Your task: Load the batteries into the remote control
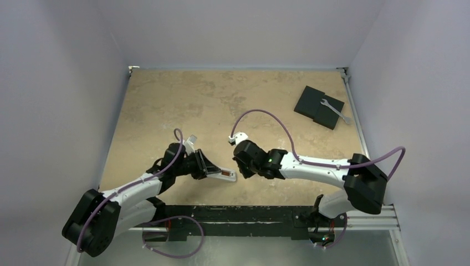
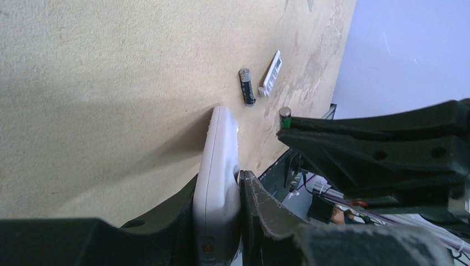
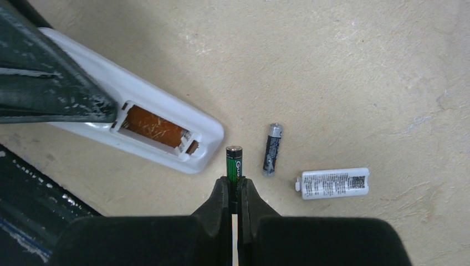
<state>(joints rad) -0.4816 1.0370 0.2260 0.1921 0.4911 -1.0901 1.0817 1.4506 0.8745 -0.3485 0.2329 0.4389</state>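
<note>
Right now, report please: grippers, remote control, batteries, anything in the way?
Left gripper shut on remote control, compartment open, empty. Right gripper shut on green battery, near remote's end. Second battery on table beside white cover. Nothing between battery and compartment.

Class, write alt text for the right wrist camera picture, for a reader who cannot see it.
The right hand pinches a green battery by one end, close to a white remote whose open battery slot faces the camera. A second battery and a small white cover lie loose on the tan table to the right.
</note>
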